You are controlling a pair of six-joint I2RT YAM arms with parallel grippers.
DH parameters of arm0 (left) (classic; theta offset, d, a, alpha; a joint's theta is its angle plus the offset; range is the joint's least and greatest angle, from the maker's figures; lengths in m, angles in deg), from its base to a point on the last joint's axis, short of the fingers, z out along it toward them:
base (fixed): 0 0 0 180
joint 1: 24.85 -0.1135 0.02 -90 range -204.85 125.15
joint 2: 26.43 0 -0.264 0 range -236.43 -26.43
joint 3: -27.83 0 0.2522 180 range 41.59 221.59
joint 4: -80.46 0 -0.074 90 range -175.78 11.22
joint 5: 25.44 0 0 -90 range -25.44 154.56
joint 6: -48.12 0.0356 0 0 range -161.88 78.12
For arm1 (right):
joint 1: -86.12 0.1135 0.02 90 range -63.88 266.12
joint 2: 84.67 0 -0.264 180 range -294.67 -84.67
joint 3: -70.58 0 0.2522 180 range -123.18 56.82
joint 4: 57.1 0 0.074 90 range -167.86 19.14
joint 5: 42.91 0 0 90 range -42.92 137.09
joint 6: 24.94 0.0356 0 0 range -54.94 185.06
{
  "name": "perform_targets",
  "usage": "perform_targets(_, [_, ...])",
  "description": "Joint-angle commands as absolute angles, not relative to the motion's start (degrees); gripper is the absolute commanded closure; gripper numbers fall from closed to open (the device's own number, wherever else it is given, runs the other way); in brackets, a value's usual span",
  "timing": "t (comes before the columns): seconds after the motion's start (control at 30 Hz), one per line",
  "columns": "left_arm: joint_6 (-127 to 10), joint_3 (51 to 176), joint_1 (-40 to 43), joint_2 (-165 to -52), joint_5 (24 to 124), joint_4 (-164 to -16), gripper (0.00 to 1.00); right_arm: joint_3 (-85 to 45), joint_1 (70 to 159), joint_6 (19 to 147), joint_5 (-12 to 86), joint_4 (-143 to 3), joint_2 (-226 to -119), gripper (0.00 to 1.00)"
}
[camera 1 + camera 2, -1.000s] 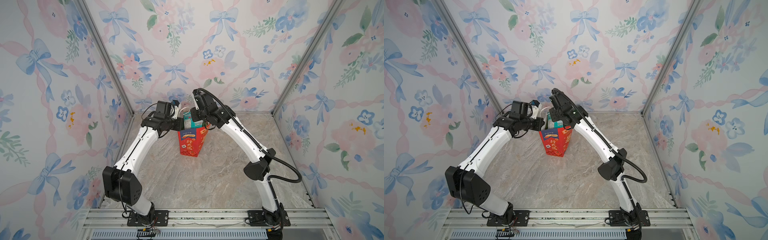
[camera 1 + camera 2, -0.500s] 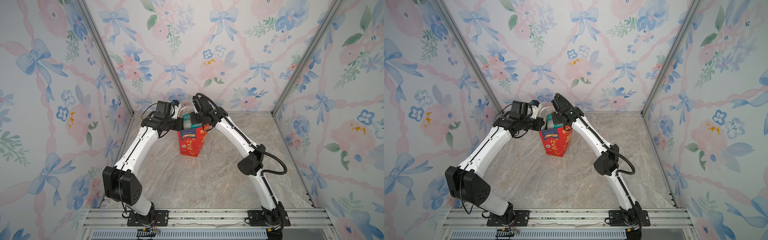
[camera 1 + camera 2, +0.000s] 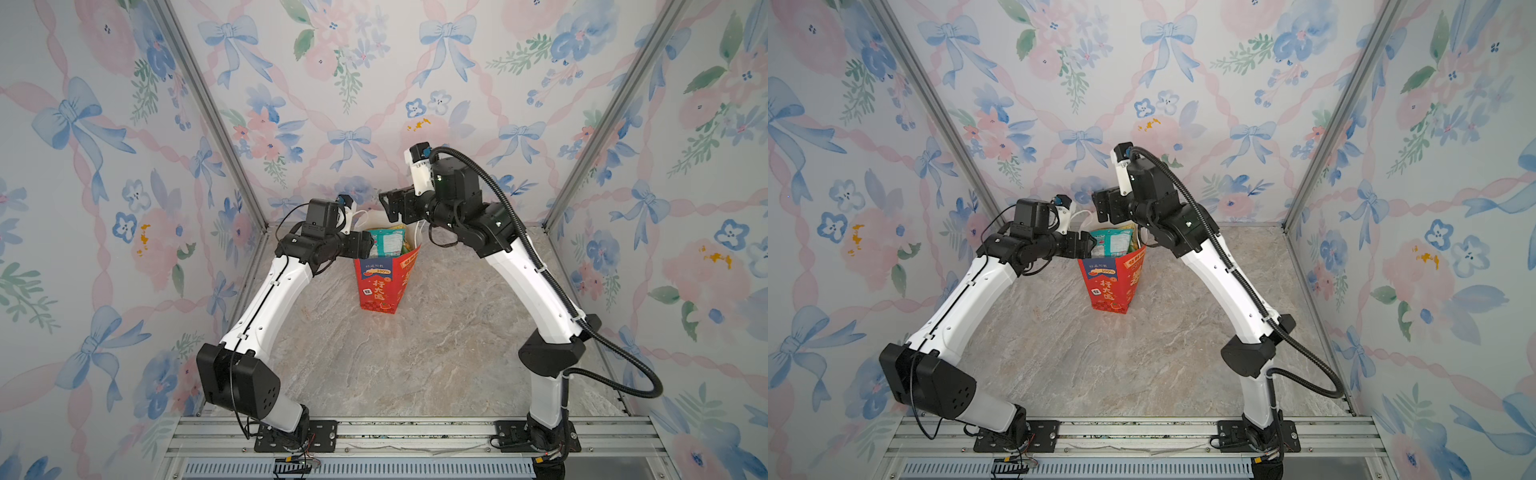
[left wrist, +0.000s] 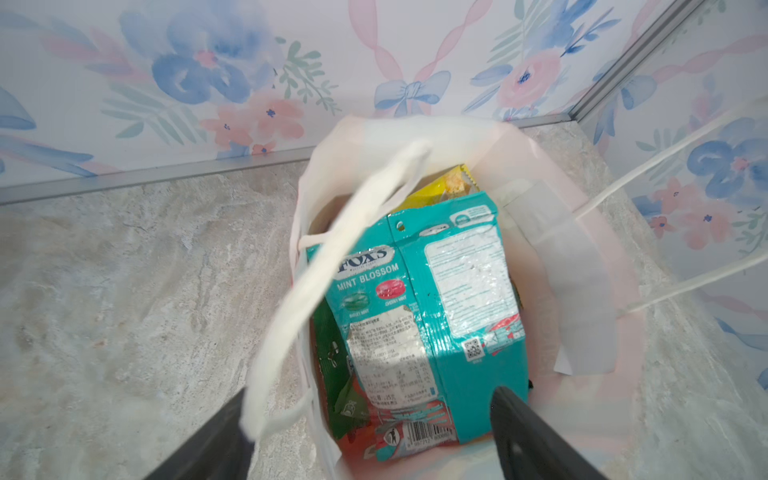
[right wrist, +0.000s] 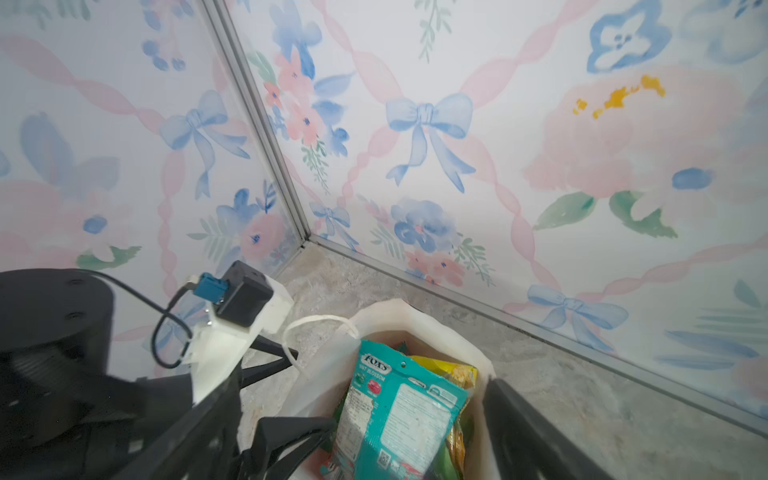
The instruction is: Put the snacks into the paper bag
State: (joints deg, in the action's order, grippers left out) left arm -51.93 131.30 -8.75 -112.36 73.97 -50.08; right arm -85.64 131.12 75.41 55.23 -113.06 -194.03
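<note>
Left wrist view: teal packet (image 4: 419, 307) in the paper bag (image 4: 582, 232), between the empty, spread left gripper (image 4: 370, 436) fingers.

We see a marbled grey-beige tabletop (image 3: 374, 365) closed in by three walls of floral wallpaper (image 3: 332, 83) with blue bows, pink ribbons and pink flowers. Aluminium corner posts (image 3: 208, 112) rise at both back corners, and a ribbed metal rail (image 3: 415, 432) runs along the tabletop's front edge
</note>
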Motion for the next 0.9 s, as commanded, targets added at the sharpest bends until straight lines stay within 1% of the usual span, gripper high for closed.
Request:
perform_targets(0.0, [-53.01,133.25,-8.68,-108.11,72.62,-52.01,0.02,-75.58,131.64,72.13,55.90,-105.64,-187.77,0.03])
perform_targets(0.1, [-54.04,132.26,-8.68,-104.07,71.57,-54.70,0.02,-61.15,131.48,70.10,59.08,-96.74,-177.66,0.03])
perform_targets(0.2, [-55.36,126.69,-8.69,-96.70,68.75,-60.96,0.02,-44.18,130.90,67.32,64.51,-87.48,-166.98,0.03])
perform_targets(0.27, [-55.57,119.95,-8.56,-90.61,66.12,-67.76,0.02,-31.90,129.45,66.04,68.30,-81.50,-159.87,0.04])
perform_targets(0.33, [-55.98,111.90,-8.65,-84.56,62.34,-75.05,0.02,-21.57,126.61,67.50,70.09,-78.74,-154.02,0.03])
perform_targets(0.47, [-58.36,94.11,-8.68,-74.45,53.38,-88.61,0.02,-3.06,117.87,71.92,70.38,-78.18,-144.71,0.03])
perform_targets(0.53, [-58.71,87.10,-8.78,-71.98,49.68,-93.28,0.02,5.31,114.69,72.10,73.04,-77.10,-141.84,0.03])
perform_targets(0.63, [-57.49,78.46,-8.90,-71.61,44.45,-100.63,0.02,16.14,110.19,71.35,75.48,-73.89,-139.01,0.03])
perform_targets(0.73, [-54.56,73.89,-8.98,-76.10,39.69,-105.43,0.02,26.48,107.26,67.46,78.60,-63.66,-137.82,0.03])
perform_targets(0.8, [-53.51,72.63,-8.96,-80.41,35.96,-105.64,0.02,31.08,104.66,66.98,79.14,-57.48,-139.33,0.04])
perform_targets(0.87, [-52.01,69.67,-8.94,-84.34,33.72,-109.22,0.02,34.22,102.45,66.94,79.95,-51.94,-143.13,0.03])
